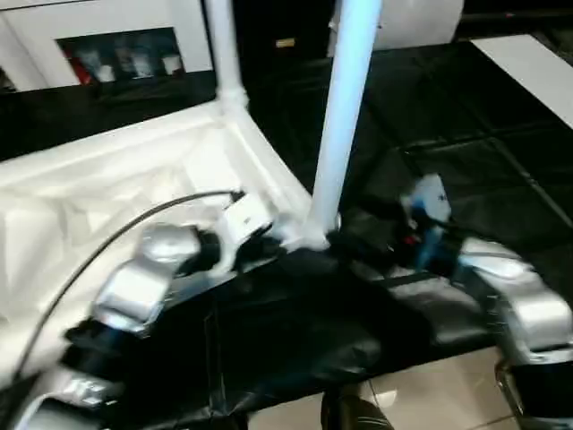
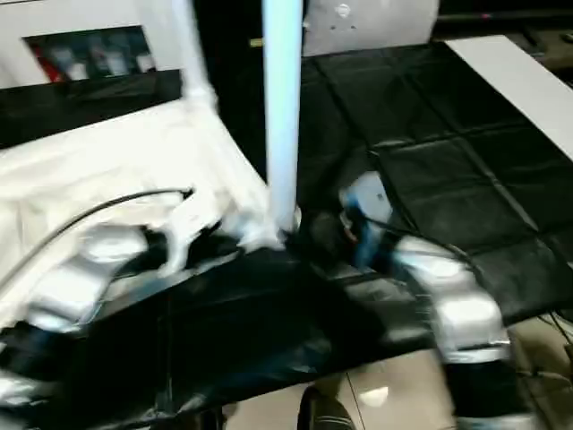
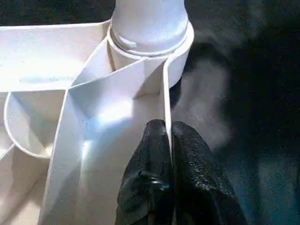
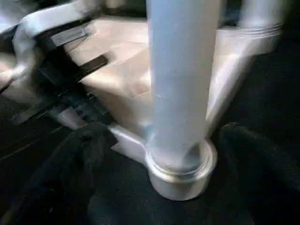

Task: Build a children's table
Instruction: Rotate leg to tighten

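The children's table lies upside down on the black work surface, ribbed underside up. A white tube leg stands upright in the near corner socket. Another leg stands in the far corner socket. My left gripper is shut on the thin rim wall of the table top, just beside the near socket. My right gripper is open at the foot of the near leg, one black finger on each side of it, with gaps showing between fingers and tube.
A flat white panel lies at the far right of the black surface. A white cabinet stands behind. The work table's front edge runs just under my arms, with light floor below. A black cable arcs over my left forearm.
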Robot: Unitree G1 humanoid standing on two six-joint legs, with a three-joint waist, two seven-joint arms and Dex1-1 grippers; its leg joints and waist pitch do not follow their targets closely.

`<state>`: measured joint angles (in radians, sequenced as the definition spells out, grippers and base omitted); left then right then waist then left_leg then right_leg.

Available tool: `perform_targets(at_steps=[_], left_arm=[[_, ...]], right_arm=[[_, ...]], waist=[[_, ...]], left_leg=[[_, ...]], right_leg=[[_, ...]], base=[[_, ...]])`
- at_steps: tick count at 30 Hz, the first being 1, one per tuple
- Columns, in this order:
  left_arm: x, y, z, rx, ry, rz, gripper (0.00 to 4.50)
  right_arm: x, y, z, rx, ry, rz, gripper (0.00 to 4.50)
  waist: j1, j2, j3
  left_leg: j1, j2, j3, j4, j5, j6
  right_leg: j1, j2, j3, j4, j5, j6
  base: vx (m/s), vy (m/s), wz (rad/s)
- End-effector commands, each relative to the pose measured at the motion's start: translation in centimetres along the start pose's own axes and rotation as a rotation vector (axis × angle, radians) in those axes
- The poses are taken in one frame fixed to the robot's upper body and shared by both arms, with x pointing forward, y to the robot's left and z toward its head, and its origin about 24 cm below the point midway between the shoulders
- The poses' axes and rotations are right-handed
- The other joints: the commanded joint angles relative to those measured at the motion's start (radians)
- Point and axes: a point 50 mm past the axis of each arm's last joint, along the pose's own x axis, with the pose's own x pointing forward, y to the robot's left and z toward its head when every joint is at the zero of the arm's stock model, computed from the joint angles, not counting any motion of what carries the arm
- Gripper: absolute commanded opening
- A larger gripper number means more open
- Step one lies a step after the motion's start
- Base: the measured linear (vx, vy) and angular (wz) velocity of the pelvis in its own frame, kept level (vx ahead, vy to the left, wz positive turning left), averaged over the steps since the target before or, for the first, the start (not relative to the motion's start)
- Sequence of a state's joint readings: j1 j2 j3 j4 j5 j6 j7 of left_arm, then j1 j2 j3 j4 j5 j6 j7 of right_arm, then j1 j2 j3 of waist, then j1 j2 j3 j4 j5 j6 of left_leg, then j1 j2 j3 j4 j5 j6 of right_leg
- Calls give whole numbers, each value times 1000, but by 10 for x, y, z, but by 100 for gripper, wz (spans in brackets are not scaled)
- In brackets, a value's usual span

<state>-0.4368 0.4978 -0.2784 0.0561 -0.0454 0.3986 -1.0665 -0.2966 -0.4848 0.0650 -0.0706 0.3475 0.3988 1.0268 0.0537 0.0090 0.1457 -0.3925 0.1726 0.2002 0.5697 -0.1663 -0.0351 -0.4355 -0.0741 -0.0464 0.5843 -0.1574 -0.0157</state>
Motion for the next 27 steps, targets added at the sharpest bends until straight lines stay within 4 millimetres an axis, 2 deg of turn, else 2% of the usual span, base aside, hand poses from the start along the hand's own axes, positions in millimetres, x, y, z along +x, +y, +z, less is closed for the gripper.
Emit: perform_targets(at_steps=[1, 4, 5, 6, 7, 8, 9, 10, 14, 15, 19, 21, 26, 27], left_arm=[[2, -16, 3, 108, 13, -190, 0], [-2, -19, -1, 159, 40, -257, 0], [-4, -19, -2, 174, 46, -286, 0], [-5, -20, -2, 191, 48, -321, 0], [-5, -21, -1, 194, 48, -328, 0], [-6, -21, -1, 197, 48, -333, 0], [-6, -20, 0, 225, 51, -366, 0], [-6, -20, 0, 225, 51, -366, 0], [-4, -17, 4, 280, 54, -409, 0], [-4, -17, 4, 281, 54, -410, 0], [-2, -16, 6, 295, 49, -425, 0], [-1, -15, 6, 304, 47, -431, 0], [-1, -13, 6, 312, 49, -433, 0], [-1, -12, 6, 314, 50, -430, 0]], right_arm=[[0, 5, -1, -3, 34, 138, 418], [-1, 5, -2, -9, 71, 211, 418], [-1, 5, -3, -12, 91, 250, 418], [-1, 5, -5, -13, 113, 294, 418], [-1, 5, -5, -14, 117, 301, 418], [-1, 5, -6, -13, 120, 310, 418], [1, 4, -7, -15, 132, 361, 418], [1, 4, -7, -15, 132, 361, 402], [8, 7, -9, -7, 148, 468, 381], [8, 7, -9, -7, 148, 472, 358], [11, 6, -10, -17, 162, 516, 331], [13, 4, -11, -21, 166, 533, 300], [16, 1, -10, -26, 167, 551, 281], [17, 2, -10, -26, 164, 558, 259]], waist=[[1, 0, -69], [9, 1, -69], [9, -5, -68], [13, -4, -69], [13, -8, -69], [15, -4, -69], [16, -13, -68], [19, -11, -70], [26, -15, -67], [28, -14, -66], [26, -14, -66], [27, -15, -65], [27, -14, -63], [27, -15, -63]], left_leg=[[28, 57, -24, -61, -167, 111], [33, 59, -23, -60, -175, 104], [31, 60, -23, -61, -175, 102], [33, 61, -22, -60, -172, 99], [32, 61, -21, -60, -169, 100], [31, 61, -22, -60, -160, 100], [30, 61, -20, -59, -158, 103], [30, 60, -21, -58, -157, 105], [30, 61, -20, -57, -165, 99], [28, 62, -21, -58, -165, 95], [28, 61, -21, -58, -172, 90], [27, 60, -21, -58, -183, 85], [27, 61, -22, -59, -195, 77], [26, 61, -23, -59, -193, 77]], right_leg=[[59, -65, 47, -58, -175, -252], [55, -67, 47, -57, -193, -259], [55, -67, 46, -58, -198, -258], [55, -68, 47, -56, -197, -258], [55, -68, 47, -54, -195, -260], [55, -68, 47, -52, -188, -263], [55, -68, 48, -51, -188, -262], [55, -70, 48, -52, -193, -262], [52, -72, 49, -53, -235, -249], [52, -72, 49, -53, -240, -248], [51, -72, 48, -53, -242, -252], [50, -72, 49, -56, -267, -247], [50, -72, 49, -56, -282, -244], [50, -73, 49, -56, -279, -244]], base=[[0, 0, 0], [0, 0, 0], [0, 0, 0], [0, 0, 0], [0, 0, 0], [0, 0, 0], [0, 0, 0], [0, 0, 0], [0, 0, 0], [0, 0, 0], [0, 0, 0], [0, 0, 0], [0, 0, 0], [0, 0, 0]])
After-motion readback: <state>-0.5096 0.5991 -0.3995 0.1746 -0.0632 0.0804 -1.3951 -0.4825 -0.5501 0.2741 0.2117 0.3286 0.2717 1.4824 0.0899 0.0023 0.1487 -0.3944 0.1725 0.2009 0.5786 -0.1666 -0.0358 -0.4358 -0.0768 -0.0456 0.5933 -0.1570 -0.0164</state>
